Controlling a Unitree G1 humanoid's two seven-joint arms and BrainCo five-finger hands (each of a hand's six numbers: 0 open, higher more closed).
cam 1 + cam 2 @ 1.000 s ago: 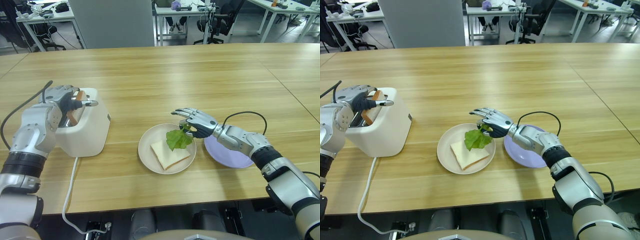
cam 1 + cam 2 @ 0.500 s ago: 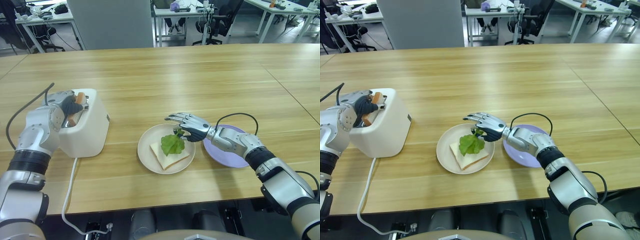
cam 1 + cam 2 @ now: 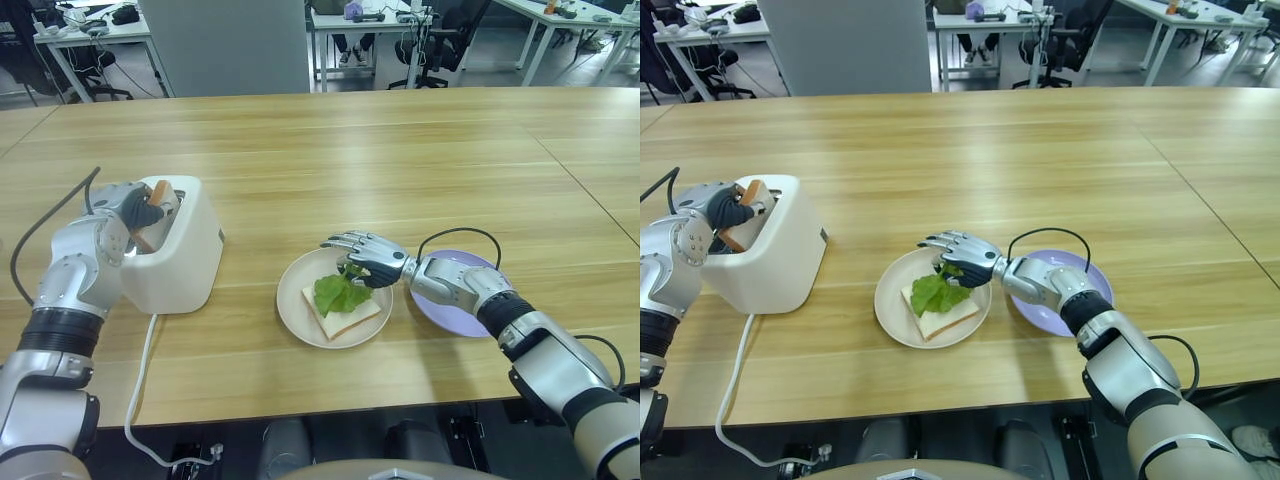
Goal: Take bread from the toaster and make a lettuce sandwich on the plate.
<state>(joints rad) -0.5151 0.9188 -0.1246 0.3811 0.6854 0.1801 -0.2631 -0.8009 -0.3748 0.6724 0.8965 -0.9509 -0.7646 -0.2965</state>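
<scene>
Three holders stand along the front edge of the light wooden table (image 3: pixel 350 150). Toward its front-left corner, the white boxy toaster (image 3: pixel 185 265) holds a browned slice of toast (image 3: pixel 159 191) tilted up out of the slot, with the left hand (image 3: pixel 128 207) curled around it. At mid-edge, the cream round plate (image 3: pixel 296 318) carries a square slice of white bread (image 3: pixel 350 320) with the green lettuce leaf (image 3: pixel 338 293) lying on it. The right hand (image 3: pixel 366 259) pinches the leaf's upper edge, its other fingers fanned. Just right, the purple plate (image 3: pixel 447 320) lies under that forearm. Since a second ago, the leaf has sunk onto the bread, the right hand has slid left and lower, and the left fingers have closed on the toast.
</scene>
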